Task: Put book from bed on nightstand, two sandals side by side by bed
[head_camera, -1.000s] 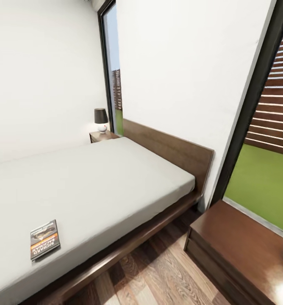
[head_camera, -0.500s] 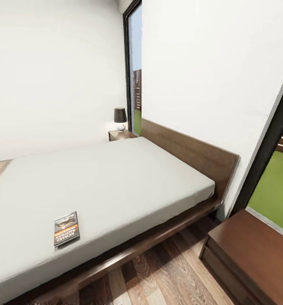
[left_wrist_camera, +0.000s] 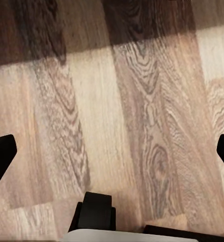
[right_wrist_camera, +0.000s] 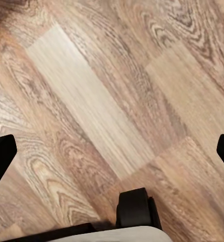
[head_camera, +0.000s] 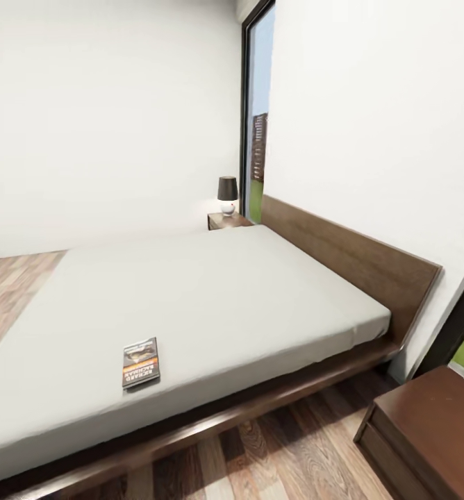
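Wood floor (left_wrist_camera: 117,101) under both downward-pointing claws (left_wrist_camera: 112,151) (right_wrist_camera: 112,151) (each spread wide, empty)

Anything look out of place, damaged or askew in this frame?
Nothing damaged. The book lies flat on the bed near its front edge, slightly skewed to it. The lamp stands upright on the far nightstand.

The thin grey-black paperback book (head_camera: 140,362) with an orange band lay flat on the pale grey mattress of the dark brown wood platform bed (head_camera: 274,403), near its front edge. A small dark brown nightstand (head_camera: 226,221) stood at the bed's far headboard corner, another (head_camera: 433,423) by its near corner.
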You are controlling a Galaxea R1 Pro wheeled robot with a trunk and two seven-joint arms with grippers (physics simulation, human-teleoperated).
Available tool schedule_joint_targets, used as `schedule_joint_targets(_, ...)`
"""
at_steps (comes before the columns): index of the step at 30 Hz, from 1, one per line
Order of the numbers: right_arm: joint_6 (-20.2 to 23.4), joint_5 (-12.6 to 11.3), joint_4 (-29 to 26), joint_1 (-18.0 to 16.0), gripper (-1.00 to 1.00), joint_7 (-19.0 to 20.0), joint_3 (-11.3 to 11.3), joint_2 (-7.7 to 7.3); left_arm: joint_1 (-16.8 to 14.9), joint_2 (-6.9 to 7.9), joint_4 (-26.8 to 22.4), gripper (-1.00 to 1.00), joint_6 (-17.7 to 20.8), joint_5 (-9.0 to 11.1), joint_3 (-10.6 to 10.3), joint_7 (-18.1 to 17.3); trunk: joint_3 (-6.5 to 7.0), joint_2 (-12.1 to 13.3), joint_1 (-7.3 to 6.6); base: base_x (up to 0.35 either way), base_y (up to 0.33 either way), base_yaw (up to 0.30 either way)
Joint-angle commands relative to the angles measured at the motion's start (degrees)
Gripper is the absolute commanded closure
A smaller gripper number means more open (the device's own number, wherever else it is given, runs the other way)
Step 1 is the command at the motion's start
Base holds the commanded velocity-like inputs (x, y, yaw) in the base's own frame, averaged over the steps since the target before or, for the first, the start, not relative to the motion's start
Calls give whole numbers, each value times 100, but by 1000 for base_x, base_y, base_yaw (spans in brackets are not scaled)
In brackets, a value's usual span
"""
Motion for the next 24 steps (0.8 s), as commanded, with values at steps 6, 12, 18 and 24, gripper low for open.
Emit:
schedule_joint_targets(6,-10,-18,4,-4,-100,32,-42,0,-6,0,9,-100,-23,-60,41,6,-5,-2,0,166,-154,286)
schedule_joint_targets(12,-10,-18,4,-2,-100,32,-43,-3,-6,0,9,-100,-23,-60,47,6,-5,-2,0,55,-52,286)
schedule_joint_targets(18,-10,-18,4,-2,-100,32,-42,-3,-6,0,9,-100,-23,-60,46,6,-5,-2,0,45,-165,286)
schedule_joint_targets(24,-10,-18,2,-2,-100,32,-42,-5,-6,0,9,-100,-23,-56,48,6,-5,-2,0,20,-62,286)
